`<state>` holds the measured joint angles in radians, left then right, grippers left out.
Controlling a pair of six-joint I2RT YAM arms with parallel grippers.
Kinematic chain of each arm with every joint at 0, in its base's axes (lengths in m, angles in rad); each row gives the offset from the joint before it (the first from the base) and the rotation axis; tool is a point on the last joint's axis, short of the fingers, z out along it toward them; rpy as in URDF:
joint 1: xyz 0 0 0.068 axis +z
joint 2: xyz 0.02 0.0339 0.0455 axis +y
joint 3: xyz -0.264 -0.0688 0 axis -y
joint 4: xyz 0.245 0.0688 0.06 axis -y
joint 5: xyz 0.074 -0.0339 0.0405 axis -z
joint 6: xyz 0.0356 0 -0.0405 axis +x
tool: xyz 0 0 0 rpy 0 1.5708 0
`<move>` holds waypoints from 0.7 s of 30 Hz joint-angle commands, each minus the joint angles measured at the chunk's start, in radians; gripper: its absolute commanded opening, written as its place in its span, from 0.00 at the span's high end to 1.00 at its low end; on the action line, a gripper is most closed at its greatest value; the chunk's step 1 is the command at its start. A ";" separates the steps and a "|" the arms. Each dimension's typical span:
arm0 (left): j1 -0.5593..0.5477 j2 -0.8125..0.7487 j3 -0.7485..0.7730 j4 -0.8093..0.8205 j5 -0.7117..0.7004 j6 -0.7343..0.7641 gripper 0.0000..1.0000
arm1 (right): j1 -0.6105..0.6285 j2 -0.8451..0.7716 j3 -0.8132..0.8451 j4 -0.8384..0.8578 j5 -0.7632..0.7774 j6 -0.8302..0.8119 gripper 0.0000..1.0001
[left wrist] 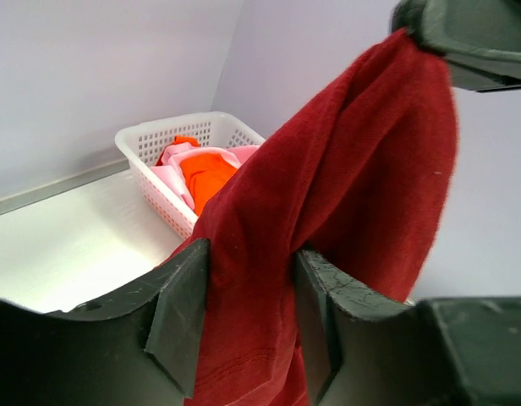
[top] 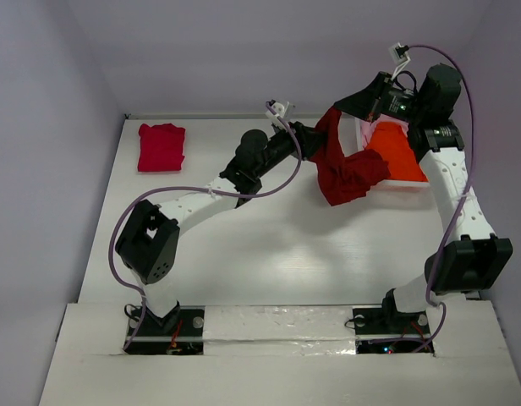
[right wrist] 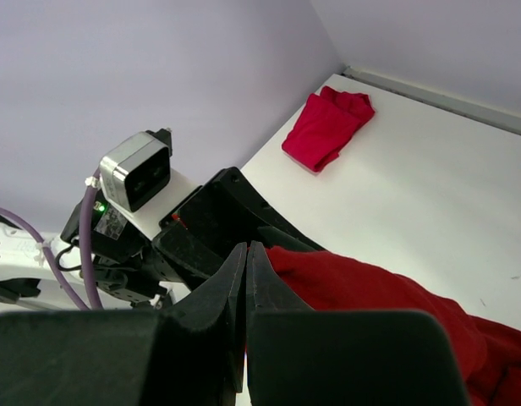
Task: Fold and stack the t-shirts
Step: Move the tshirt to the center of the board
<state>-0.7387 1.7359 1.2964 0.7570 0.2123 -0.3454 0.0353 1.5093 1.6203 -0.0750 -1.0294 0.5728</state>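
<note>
The large dark red t-shirt (top: 349,173) hangs in the air at the back right, in front of the basket. My right gripper (right wrist: 246,254) is shut on its upper edge, and the cloth (right wrist: 370,288) spreads out to the right of the jaws. Lower on the same shirt (left wrist: 353,169), my left gripper (left wrist: 248,288) is partly closed on a bunched fold, both pads pressing the cloth. A crimson-pink t-shirt (top: 161,146) lies folded at the back left of the table. The bright orange t-shirt (left wrist: 205,173) and the pale pink t-shirt (left wrist: 172,178) lie in the basket.
The white lattice basket (left wrist: 150,139) stands at the back right against the wall. Both arms reach toward that corner, with the left arm's cable (top: 282,182) looping over the table. Walls close the table in at the back and both sides.
</note>
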 commanded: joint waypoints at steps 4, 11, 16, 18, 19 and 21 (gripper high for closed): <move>-0.001 -0.079 -0.029 0.048 0.009 -0.004 0.55 | 0.011 0.011 -0.004 0.066 -0.020 0.012 1.00; -0.001 -0.068 -0.063 0.071 0.021 -0.026 0.59 | 0.011 0.012 0.012 0.052 -0.018 -0.011 1.00; -0.001 -0.098 -0.095 0.076 0.003 -0.018 0.60 | 0.011 0.005 0.026 0.038 -0.014 -0.014 1.00; -0.001 -0.105 -0.104 0.071 -0.008 -0.010 0.70 | 0.011 0.003 0.026 0.038 -0.008 -0.014 1.00; -0.001 -0.110 -0.105 0.070 -0.010 -0.007 0.76 | 0.011 0.000 0.024 0.038 -0.008 -0.014 1.00; -0.001 -0.111 -0.103 0.061 -0.016 -0.004 0.90 | 0.011 0.002 0.021 0.038 -0.008 -0.014 1.00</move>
<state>-0.7387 1.6981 1.1969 0.7692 0.2062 -0.3603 0.0353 1.5330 1.6154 -0.0772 -1.0294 0.5682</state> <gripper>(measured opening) 0.138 0.012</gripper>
